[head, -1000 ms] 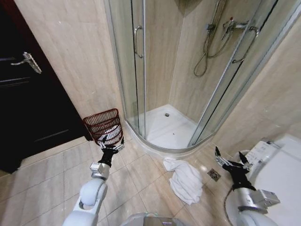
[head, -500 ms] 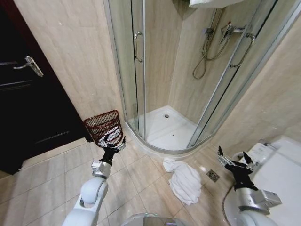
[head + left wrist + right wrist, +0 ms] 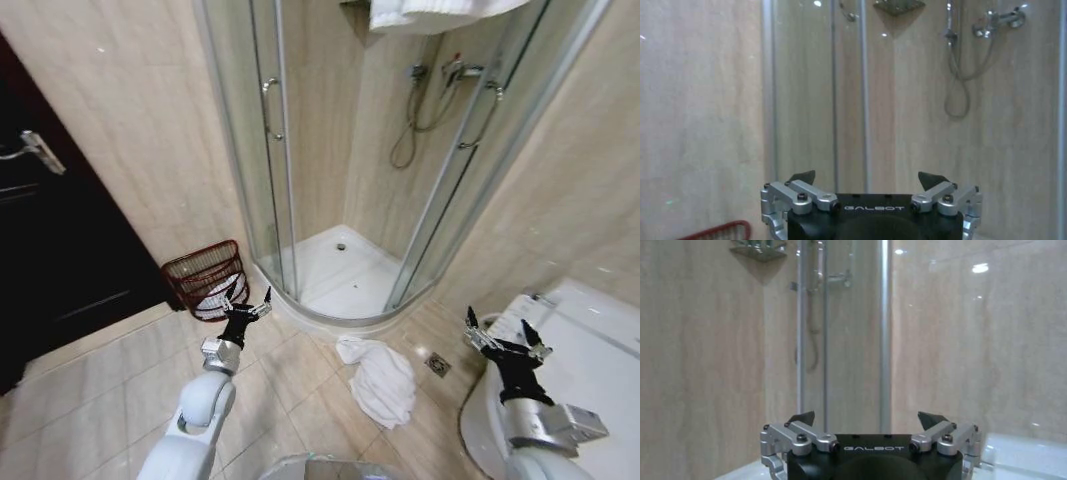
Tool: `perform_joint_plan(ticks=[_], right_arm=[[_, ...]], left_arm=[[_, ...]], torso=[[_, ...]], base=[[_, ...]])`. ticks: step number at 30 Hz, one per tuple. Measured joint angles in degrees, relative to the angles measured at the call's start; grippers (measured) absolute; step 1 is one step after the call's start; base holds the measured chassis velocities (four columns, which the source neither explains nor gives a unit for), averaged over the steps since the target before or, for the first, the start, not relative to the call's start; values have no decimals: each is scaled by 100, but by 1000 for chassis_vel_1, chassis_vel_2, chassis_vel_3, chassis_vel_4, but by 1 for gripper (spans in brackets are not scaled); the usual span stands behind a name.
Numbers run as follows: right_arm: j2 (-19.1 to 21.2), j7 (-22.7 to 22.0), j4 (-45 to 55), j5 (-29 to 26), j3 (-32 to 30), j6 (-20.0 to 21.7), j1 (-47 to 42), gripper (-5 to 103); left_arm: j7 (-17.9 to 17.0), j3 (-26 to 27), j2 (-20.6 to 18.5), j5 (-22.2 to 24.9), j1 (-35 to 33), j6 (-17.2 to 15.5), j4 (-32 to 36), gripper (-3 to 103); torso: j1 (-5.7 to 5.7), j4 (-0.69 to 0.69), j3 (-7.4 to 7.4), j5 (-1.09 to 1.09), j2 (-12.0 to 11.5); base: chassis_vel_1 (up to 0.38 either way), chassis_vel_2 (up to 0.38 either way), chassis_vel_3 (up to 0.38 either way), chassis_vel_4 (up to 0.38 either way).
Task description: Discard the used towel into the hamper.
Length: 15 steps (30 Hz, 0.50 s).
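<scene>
With the towel (image 3: 378,378) heaped on the floor at 6 o'clock of the shower tray, well apart from the hamper (image 3: 205,278) at 9 o'clock, left gripper (image 3: 247,302) and right gripper (image 3: 503,335) hang spread and empty, probably awaiting approach.

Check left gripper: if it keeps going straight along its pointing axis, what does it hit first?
Probably the shower's glass door. The left gripper, fingers open, points level at it, with the hamper low and off to one side. Depth is unclear.

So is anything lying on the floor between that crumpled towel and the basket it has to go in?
Nothing visible on the tiles between the towel and the hamper. The left gripper, jaws open, hangs above that stretch, near the hamper.
</scene>
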State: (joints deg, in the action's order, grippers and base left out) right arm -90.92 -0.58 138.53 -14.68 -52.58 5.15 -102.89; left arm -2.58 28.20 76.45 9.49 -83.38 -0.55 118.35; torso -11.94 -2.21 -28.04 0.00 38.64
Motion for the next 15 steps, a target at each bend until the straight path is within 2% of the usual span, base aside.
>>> perform_joint_plan(ticks=[5, 15], right_arm=[[-14, 17, 105, -35, 3, -4, -100, 100], [8, 23, 159, 4, 62, 52, -76, 100]], left_arm=[[-64, -45, 82, -27, -15, -80, 87, 100], [-144, 108, 69, -38, -55, -68, 101, 100]], torso=[[-45, -4, -65, -1, 108], [-165, -3, -229, -1, 392]], base=[[0, 0, 0, 0], [0, 0, 0, 0]])
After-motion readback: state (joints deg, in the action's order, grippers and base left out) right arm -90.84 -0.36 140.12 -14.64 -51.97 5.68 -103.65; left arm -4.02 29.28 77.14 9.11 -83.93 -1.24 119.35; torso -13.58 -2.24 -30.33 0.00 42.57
